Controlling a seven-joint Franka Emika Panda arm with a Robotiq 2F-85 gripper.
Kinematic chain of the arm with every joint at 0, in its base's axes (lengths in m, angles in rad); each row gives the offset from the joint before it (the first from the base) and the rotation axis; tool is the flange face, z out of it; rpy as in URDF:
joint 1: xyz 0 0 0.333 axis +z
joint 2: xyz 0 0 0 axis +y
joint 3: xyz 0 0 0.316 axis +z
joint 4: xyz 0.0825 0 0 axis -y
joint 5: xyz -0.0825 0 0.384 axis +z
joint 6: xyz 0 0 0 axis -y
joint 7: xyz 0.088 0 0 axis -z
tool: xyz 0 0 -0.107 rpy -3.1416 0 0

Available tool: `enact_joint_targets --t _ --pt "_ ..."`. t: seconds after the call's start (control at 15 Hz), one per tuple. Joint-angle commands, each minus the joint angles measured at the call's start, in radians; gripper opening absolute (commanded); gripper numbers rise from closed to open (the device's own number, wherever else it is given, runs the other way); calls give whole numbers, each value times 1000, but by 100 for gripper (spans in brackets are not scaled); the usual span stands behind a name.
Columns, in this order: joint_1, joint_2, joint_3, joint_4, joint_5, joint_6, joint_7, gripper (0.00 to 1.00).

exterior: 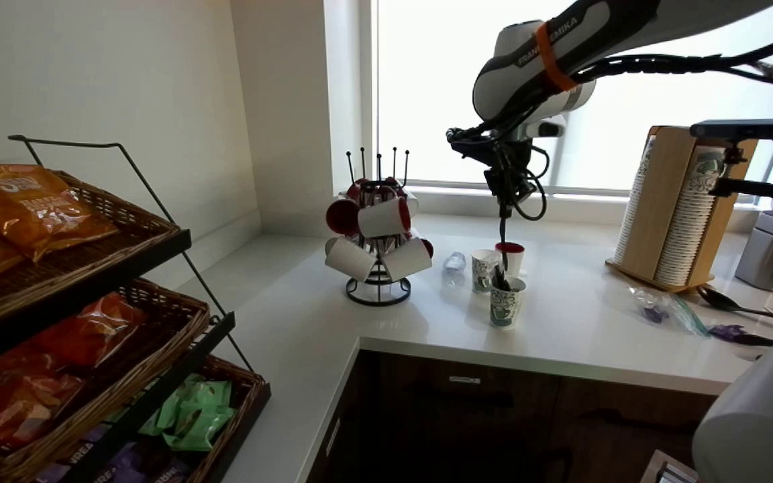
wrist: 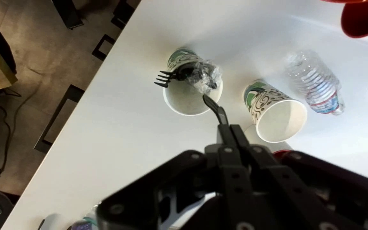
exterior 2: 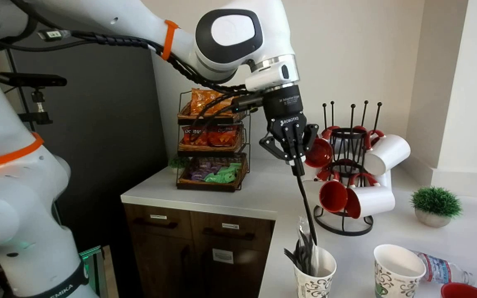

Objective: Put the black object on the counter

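gripping black utensil point(exterior 2: 310, 223), fingers of gripper point(exterior 2: 298, 167) pinched on its top end. lower tip at mouth of paper cup point(exterior 2: 314, 286) on counter point(wrist: 117, 134); can't tell if inside rim. black fork point(wrist: 166, 78) in same cup.

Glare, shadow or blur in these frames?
In an exterior view, the bright white window is blown out, the brown wooden cabinets sunk in shadow; in the wrist view, the white countertop washes out rightward, and the black end effector looks soft in the foreground.
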Motion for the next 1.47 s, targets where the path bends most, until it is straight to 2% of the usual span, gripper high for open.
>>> enact_joint_targets --t 0.0,0.2,0.33,0.6,0.8,0.87,1.13,1.4 --pt "-28 -73 55 -45 -88 8 117 1" --pt "-67 -52 102 -48 -267 44 294 1" --pt "-88 -8 106 -37 -373 50 409 1" --pt "-99 100 69 -18 -573 22 609 1" --pt "-85 192 16 0 -647 0 685 1" --pt "-81 219 -3 0 -648 11 683 1" --pt "-81 288 -62 -24 -644 113 517 1" --pt "-87 355 -96 -10 -593 90 306 1"
